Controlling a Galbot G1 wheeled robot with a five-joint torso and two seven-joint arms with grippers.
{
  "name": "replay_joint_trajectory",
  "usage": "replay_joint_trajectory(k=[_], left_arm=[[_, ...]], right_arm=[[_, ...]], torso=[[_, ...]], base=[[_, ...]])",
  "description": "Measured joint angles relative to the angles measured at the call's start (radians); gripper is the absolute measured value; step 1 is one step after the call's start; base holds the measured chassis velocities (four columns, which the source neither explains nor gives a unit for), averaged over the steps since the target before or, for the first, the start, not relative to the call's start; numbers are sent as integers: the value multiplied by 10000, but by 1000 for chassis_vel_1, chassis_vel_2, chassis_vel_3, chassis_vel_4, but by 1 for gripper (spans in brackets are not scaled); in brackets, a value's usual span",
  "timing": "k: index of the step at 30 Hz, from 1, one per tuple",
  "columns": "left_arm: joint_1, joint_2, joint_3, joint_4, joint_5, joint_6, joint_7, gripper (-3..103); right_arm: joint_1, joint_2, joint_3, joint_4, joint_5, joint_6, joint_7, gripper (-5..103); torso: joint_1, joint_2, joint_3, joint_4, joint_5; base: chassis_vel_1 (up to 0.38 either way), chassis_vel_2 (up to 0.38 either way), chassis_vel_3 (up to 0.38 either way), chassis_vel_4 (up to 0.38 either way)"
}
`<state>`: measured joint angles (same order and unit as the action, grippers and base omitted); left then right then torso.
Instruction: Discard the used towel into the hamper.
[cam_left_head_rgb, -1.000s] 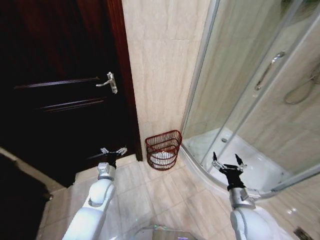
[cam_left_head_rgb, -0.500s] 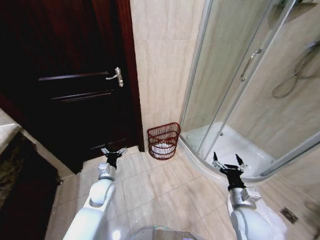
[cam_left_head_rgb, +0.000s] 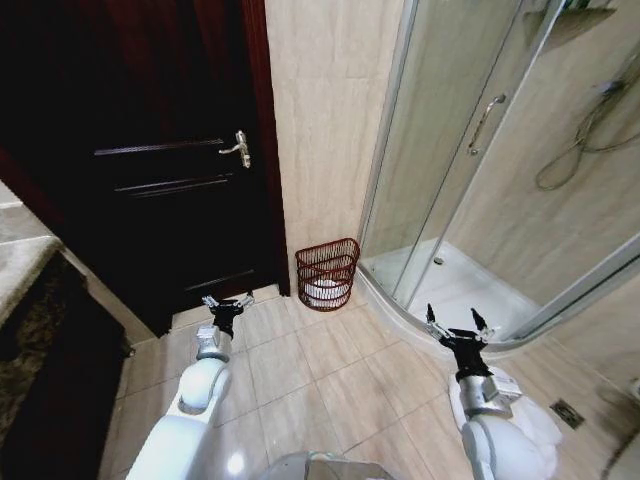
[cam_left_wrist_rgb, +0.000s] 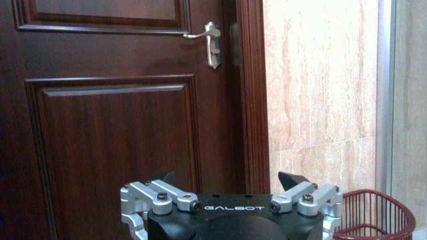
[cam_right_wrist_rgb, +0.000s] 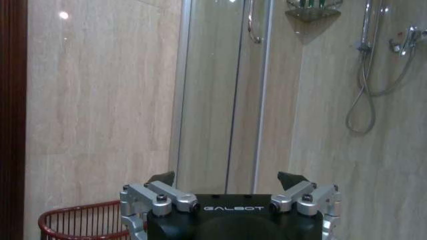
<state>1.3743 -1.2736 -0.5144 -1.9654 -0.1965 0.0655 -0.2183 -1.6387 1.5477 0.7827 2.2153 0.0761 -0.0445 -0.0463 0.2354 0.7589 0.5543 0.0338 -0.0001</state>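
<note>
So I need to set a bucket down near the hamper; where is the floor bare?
Bare tile lies between the left gripper and right gripper, in front of the hamper. It is tight at the hamper, wedged between the door frame and the shower tray curb.

The hamper (cam_left_head_rgb: 327, 273) is reddish-brown open wire, beside a glossy dark wood door (cam_left_head_rgb: 150, 170) and polished floor tiles (cam_left_head_rgb: 330, 370).

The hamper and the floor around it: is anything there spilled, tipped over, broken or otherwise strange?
Nothing stands out. The hamper stands upright on the tiled floor, against the wall between the dark door and the shower enclosure, with something white inside it. Left gripper and right gripper are open and hold nothing.
</note>
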Motion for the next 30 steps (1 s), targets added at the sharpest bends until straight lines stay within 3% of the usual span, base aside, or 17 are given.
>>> replay_joint_trajectory(k=[30], left_arm=[[2, 0, 0, 6, -1, 0, 2, 100]], right_arm=[[-4, 0, 0, 1, -2, 2, 0, 100]], torso=[[-6, 1, -2, 0, 1]], base=[[0, 0, 0, 0]])
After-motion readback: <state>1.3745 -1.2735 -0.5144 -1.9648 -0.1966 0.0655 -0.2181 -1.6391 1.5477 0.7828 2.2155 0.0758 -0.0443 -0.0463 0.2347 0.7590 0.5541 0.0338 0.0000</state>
